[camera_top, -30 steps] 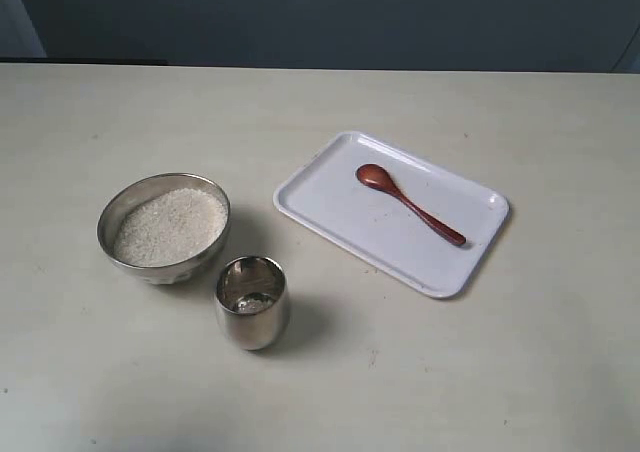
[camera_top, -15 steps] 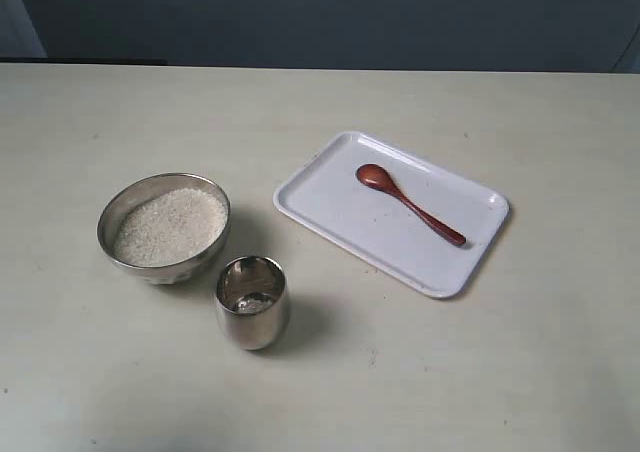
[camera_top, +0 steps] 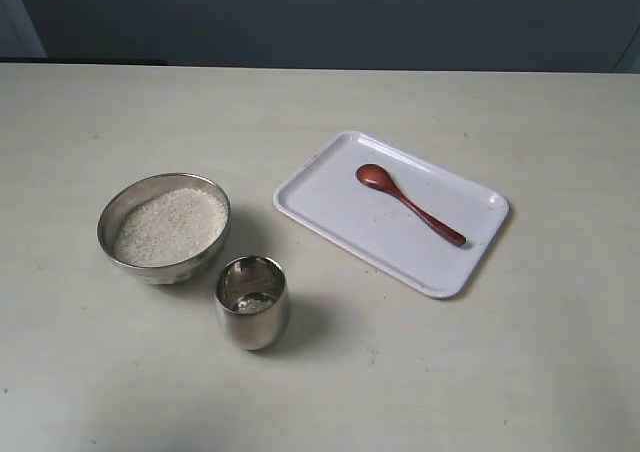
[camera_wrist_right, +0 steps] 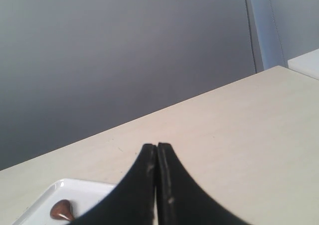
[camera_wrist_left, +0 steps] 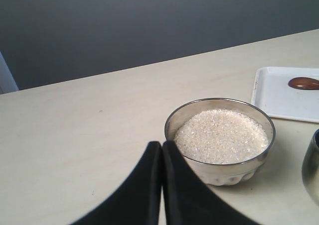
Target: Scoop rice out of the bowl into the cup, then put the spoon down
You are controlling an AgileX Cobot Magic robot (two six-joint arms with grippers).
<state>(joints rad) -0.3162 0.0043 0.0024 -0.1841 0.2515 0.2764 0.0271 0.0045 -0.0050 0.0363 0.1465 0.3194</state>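
The steel bowl stands at the left of the table, holding a heap of white rice. Just in front of it, to the right, is the small steel cup with a little rice at its bottom. The red-brown spoon lies on the white tray. Neither gripper shows in the exterior view. In the left wrist view my left gripper is shut and empty, well above the table, away from the bowl and rice. My right gripper is shut and empty above the table, with the spoon's bowl far off.
The tray sits right of the bowl, turned at an angle. The cup's edge shows in the left wrist view. A dark wall runs behind the table's far edge. A pale object lies beyond the table's corner in the right wrist view.
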